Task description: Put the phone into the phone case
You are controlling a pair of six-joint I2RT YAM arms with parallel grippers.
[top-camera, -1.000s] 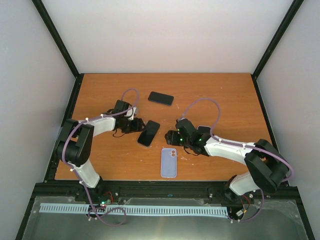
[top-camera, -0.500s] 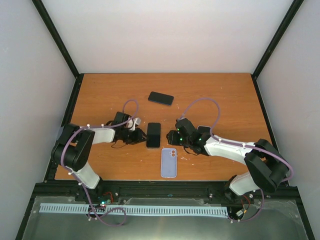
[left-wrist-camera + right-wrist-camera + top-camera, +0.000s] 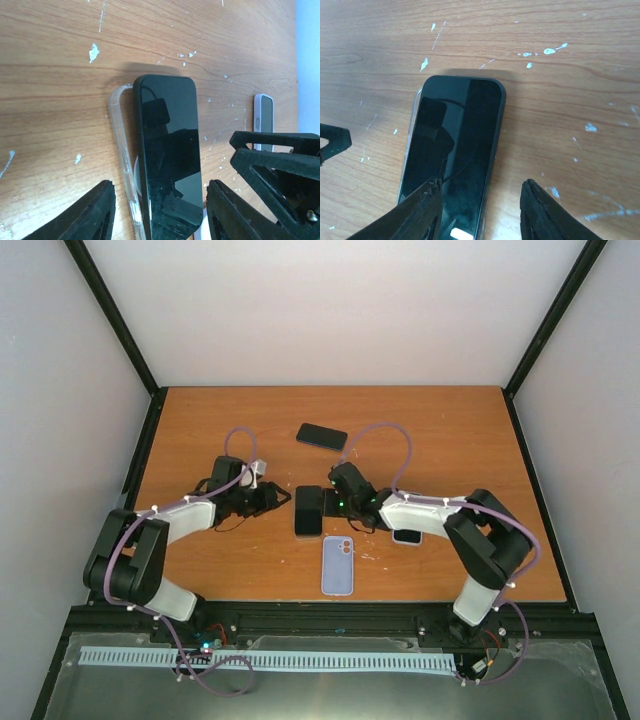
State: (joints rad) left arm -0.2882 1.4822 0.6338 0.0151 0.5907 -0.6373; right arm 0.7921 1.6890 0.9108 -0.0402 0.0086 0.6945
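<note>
A black phone (image 3: pixel 308 510) lies screen up on the table, between my two grippers. In the left wrist view the phone (image 3: pixel 167 160) rests partly on a clear case (image 3: pixel 120 150), shifted to the case's right, so the case's left rim shows. My left gripper (image 3: pixel 160 220) is open, with its fingers apart on either side of the phone's near end. My right gripper (image 3: pixel 480 215) is open over the phone (image 3: pixel 455 150). Its left finger (image 3: pixel 417 215) is above the screen and its right finger is above bare wood. In the top view the left gripper (image 3: pixel 285 498) and the right gripper (image 3: pixel 325 505) flank the phone.
A lavender case or cased phone (image 3: pixel 338 565) with a camera cutout lies just in front of the black phone. A second black phone (image 3: pixel 321 436) lies further back. A white-edged phone (image 3: pixel 406 536) lies beside the right arm. It also shows in the left wrist view (image 3: pixel 263 120).
The black phone turned from tilted to straight and shifted slightly right. My right gripper moved left up to the phone. My left gripper rose a little.
</note>
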